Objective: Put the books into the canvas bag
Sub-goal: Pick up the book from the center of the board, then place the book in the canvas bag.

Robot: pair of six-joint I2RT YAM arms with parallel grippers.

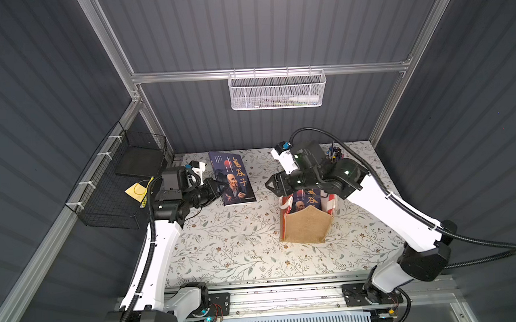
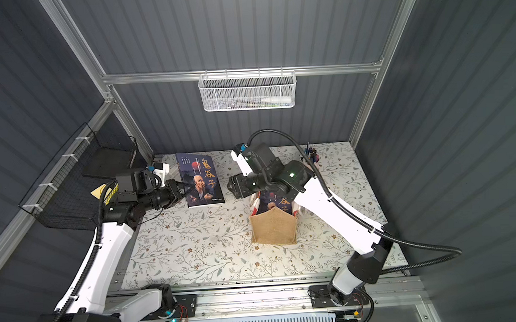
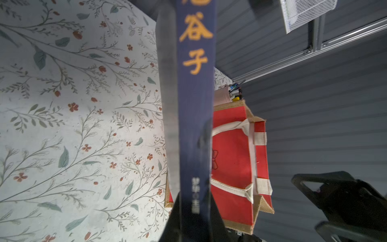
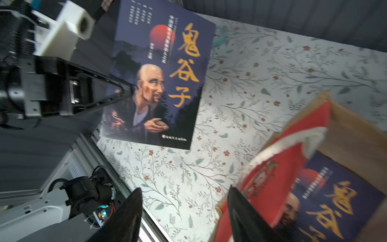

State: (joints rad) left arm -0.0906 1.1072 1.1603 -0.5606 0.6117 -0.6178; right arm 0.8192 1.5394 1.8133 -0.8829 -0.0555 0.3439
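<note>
Table point(image 1: 239, 243): floral-patterned top, seen in both top views.
Canvas bag point(image 1: 306, 225): stands upright on the table's right half, nearer the front than anything else. Its burlap panel faces the camera, its mouth is open, and its sides are red-and-white with white handles.
Book in the bag point(image 1: 305, 203): a dark navy cover with an old man's face and orange characters. It stands inside the bag, its upper part showing over the burlap panel.
Right gripper point(image 4: 184, 192): over the bag's far left corner. Its two dark fingers are spread apart with only tablecloth between them, gripping nothing. One finger is just beside the red panel; I cannot tell if they touch.
Left gripper point(image 1: 222, 188): reaches in from the left, clamped tight on the spine edge of the second book.
Second book point(image 1: 233, 177): the same navy cover, face up, left of the bag and well apart from it. The right wrist view shows its spine side raised.
Pen cup point(image 1: 336, 156): pink, at the far right, beyond the bag.
White mesh basket point(image 1: 276, 90): hangs on the back wall.
</note>
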